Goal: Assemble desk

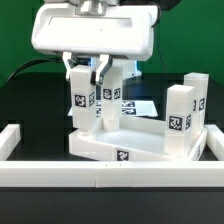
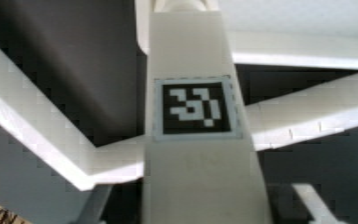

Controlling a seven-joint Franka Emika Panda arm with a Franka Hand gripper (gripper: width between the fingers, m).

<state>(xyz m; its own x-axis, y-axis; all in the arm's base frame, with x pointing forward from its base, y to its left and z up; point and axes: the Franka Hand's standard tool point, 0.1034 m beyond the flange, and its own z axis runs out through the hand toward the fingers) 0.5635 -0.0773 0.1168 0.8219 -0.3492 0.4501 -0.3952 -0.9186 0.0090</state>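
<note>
The desk panel point(image 1: 140, 143), white with a raised rim and a small tag on its front edge, lies flat on the black table. Two white tagged leg posts point(image 1: 181, 120) stand upright at its corners on the exterior view's right. My gripper point(image 1: 88, 70) reaches down over the panel's other end and is shut on a tagged leg post point(image 1: 84, 100), which stands upright at that corner. Another leg post point(image 1: 112, 92) stands just behind it. In the wrist view the held leg post point(image 2: 197, 110) runs down the middle, with the panel's rim point(image 2: 51, 140) beneath it.
The long low white rail point(image 1: 100, 177) with L-shaped ends runs along the front, its ends point(image 1: 12, 140) rising on both sides of the panel. The marker board point(image 1: 138, 104) lies flat behind the panel. A black cable shows at the back.
</note>
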